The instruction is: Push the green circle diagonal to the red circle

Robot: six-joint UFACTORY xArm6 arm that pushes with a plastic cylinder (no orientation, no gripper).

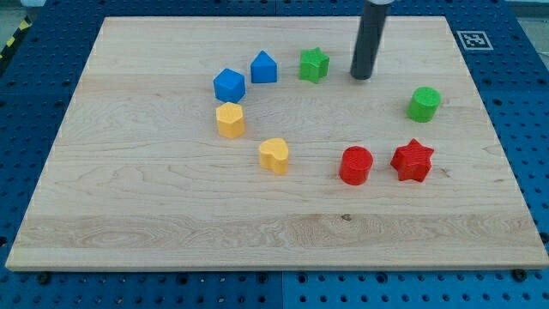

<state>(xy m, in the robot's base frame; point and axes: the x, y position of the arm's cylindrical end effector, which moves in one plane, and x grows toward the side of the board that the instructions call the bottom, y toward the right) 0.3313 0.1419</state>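
My tip (361, 77), a bare dark rod with no claw and nothing held, sits beside the green star block (314, 64), up-left of the green circle block (424, 104), probably lining up a shove of that green circle block.

The rod (371, 39) runs out of the view's top edge, so its upper part and the arm carrying it cannot be seen. The white marker tag (473, 39) near the surface's (171, 232) top right corner is too small to read. A yellow-and-black striped strip (10, 45) at the view's left edge is cut off, and what it belongs to cannot be told
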